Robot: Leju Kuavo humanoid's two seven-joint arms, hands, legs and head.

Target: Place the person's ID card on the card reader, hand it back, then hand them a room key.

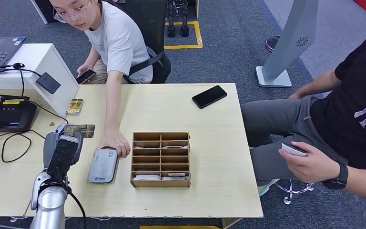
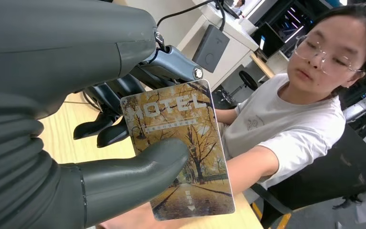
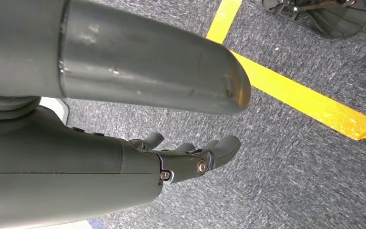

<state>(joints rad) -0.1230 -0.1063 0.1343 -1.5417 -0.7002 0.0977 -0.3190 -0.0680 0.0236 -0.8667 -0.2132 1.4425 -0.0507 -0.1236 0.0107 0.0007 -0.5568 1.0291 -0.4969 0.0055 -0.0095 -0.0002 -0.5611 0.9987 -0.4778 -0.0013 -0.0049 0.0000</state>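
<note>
The left hand (image 2: 100,157) has a hotel card (image 2: 181,152) pinched between its thick thumb and the darker fingers behind, held up above the desk (image 1: 209,119), just beside the grey card reader (image 1: 103,166). That's the room key by the look of it, autumn trees and "HOTEL" printed on its face. The person in the white shirt has a hand (image 1: 115,143) resting right at the reader's far edge, steadying it.

Here's the worry: the thumb covers only the near part of the card, with most of it sticking out free. A quick swing toward the person taking it could let it pivot or slip out and drop onto the desk. And if the hand lets go before the person has a firm hold, it falls.

The right hand (image 3: 190,157) hangs over the carpet floor, fingers loosely curled, holding nothing. The wooden card tray (image 1: 161,159) sits on the reader's other side.
</note>
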